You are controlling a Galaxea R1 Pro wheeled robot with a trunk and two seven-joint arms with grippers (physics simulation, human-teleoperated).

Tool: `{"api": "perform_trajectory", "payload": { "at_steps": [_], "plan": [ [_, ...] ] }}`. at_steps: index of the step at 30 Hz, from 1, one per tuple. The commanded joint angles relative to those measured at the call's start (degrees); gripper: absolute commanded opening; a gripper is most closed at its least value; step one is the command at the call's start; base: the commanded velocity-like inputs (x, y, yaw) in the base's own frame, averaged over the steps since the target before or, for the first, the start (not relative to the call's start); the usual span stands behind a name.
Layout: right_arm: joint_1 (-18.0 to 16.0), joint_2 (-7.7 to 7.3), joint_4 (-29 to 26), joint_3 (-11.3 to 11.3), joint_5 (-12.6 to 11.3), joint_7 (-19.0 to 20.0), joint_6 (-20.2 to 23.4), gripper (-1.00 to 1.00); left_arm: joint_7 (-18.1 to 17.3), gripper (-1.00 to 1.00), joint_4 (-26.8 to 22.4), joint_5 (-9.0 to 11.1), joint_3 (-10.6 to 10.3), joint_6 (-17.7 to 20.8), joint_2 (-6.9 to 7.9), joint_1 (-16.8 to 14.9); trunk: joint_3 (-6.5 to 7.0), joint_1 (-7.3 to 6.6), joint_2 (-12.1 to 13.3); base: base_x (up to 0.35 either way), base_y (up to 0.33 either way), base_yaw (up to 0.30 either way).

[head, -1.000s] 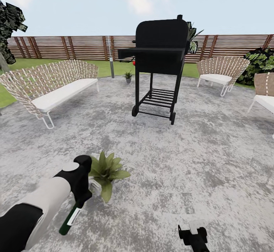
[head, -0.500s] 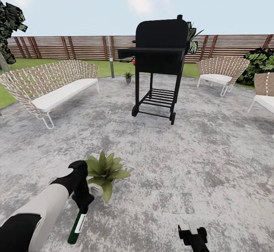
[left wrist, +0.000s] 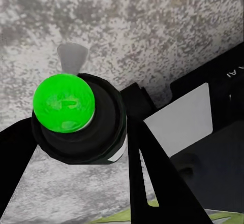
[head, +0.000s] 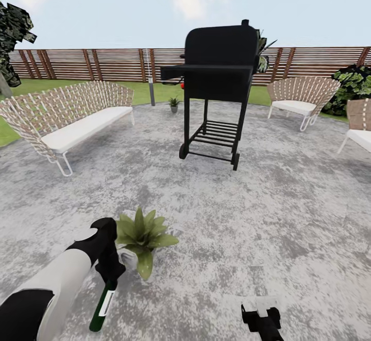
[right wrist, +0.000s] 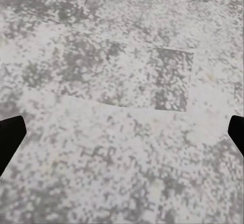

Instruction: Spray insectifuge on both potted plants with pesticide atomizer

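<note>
In the head view my left gripper (head: 111,275) is shut on the pesticide atomizer (head: 102,305), a slim dark green bottle with a white label that hangs nearly straight down over the patio. The left wrist view looks along it end-on: a bright green round end (left wrist: 64,102) on a black body, held between the dark fingers (left wrist: 147,168). Just right of that gripper stands the broad-leaved potted plant (head: 142,234) in its pale pot (head: 129,259). The thinner potted plant (head: 174,104) sits far off by the lawn's edge. My right gripper (head: 261,314) hangs low, open and holding nothing.
A black grill (head: 219,75) on wheels stands mid-patio ahead. A woven sofa (head: 72,117) is at the left, with woven chairs (head: 299,96) at the right. The brown slatted fence (head: 87,64) closes the back. Grey mottled stone (right wrist: 122,82) lies under the right gripper.
My left arm has drawn back and sunk a little, and the atomizer has swung from a slant to nearly vertical. The view has shifted slightly. The right gripper has not moved.
</note>
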Motion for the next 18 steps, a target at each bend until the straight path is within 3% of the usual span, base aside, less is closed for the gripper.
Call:
{"api": "perform_trajectory", "payload": {
  "at_steps": [1,5,10,18],
  "plan": [
    [-0.03,-0.04,0.03,0.47,0.06,-0.49,-0.07,1.0,-0.52,-1.0,-0.08,-0.27,-0.35,0.6,-0.01,-0.01,-0.05,0.02,-0.02,0.26,0.092,0.0],
    [-0.03,-0.05,0.03,0.47,0.06,-0.49,-0.07,1.0,-0.47,-1.0,-0.08,-0.26,-0.42,0.59,-0.21,-0.01,-0.05,0.02,-0.02,0.105,0.033,-0.03],
    [-0.03,-0.03,0.03,0.47,0.06,-0.49,-0.07,1.0,-0.52,-1.0,0.38,-0.47,-0.44,0.58,-0.15,0.16,-0.05,0.02,-0.02,0.011,0.004,-0.23],
    [-0.03,-0.05,0.03,0.47,0.06,-0.49,-0.07,1.0,-0.61,-1.0,0.02,-0.68,-0.33,0.58,0.31,3.8,-0.05,0.02,-0.02,0.0,0.0,-0.044]
  ]
}}
